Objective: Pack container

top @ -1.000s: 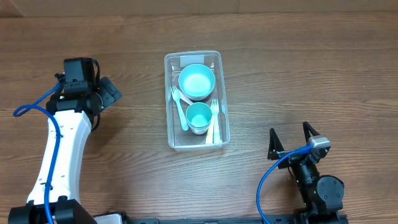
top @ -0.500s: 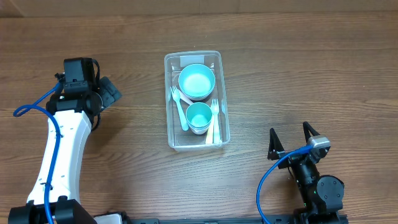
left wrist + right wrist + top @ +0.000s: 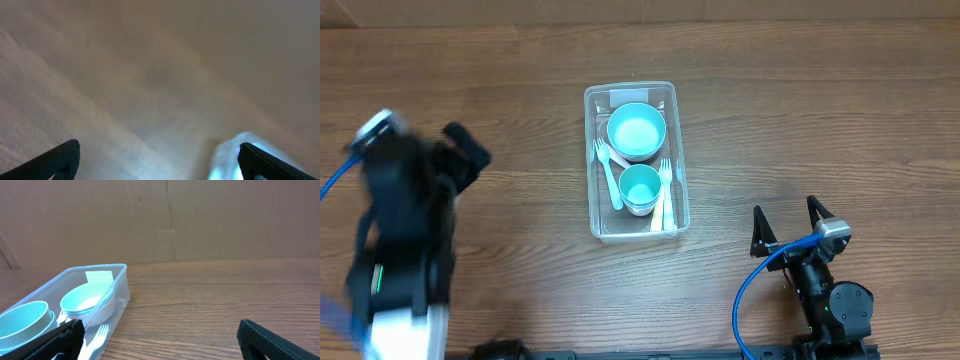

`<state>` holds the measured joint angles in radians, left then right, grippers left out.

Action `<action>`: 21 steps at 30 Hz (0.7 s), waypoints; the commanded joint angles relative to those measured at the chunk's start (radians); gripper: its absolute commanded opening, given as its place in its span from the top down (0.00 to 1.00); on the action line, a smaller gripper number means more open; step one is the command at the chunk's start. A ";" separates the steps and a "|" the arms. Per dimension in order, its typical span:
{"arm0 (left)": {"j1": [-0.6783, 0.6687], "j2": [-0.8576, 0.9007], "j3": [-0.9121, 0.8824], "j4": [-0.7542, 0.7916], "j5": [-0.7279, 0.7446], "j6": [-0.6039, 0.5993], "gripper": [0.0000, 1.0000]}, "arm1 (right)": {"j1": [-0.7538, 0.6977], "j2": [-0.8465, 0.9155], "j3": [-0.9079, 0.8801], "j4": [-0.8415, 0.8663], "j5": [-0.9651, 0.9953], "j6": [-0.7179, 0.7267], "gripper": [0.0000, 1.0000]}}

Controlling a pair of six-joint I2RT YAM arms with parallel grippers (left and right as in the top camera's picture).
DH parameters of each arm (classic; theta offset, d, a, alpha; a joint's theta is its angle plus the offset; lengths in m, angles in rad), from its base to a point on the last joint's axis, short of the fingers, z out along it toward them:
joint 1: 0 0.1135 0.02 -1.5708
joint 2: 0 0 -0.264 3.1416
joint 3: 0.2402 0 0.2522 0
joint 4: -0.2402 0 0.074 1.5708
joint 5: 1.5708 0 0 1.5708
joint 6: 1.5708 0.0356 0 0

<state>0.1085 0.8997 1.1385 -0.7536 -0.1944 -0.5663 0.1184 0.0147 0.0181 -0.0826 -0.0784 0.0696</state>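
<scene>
Starting at the left, the left arm [image 3: 400,230] shows only as a blurred smear from overhead, and its wrist view is blurred too. The left jaws stand spread and hold nothing, with the dark fingertips [image 3: 62,157] far apart at the picture's lower corners. The risk there is speed: a fast sweep toward the middle could clip the container [image 3: 625,226] and shove or tip it.

That clear tub sits in the middle of the table [image 3: 800,90], already holding stacked bowls [image 3: 636,131], stacked cups [image 3: 641,188] and white cutlery [image 3: 610,180] laid alongside. It looks light, so any knock would likely slide it and jostle the cutlery. No lid is visible, so it cannot be told whether closing it is part of the job.

At the right, the right arm [image 3: 832,300] rests near the table's front edge, well apart from the tub, and the right jaws are spread and empty. A low reach from there could catch a fingertip on the raised rim.
</scene>
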 commanded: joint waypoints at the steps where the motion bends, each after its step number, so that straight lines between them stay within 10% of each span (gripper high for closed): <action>1: 0.002 -0.251 0.001 -0.002 0.004 0.021 0.00 | -0.003 -0.012 -0.010 0.006 -0.005 -0.007 0.00; 21: 0.002 -0.827 -0.122 -0.375 0.005 0.019 0.00 | -0.003 -0.012 -0.010 0.006 -0.005 -0.007 0.00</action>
<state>0.1085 0.1383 1.0832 -1.1202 -0.1944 -0.5663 0.1184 0.0147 0.0181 -0.0826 -0.0784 0.0704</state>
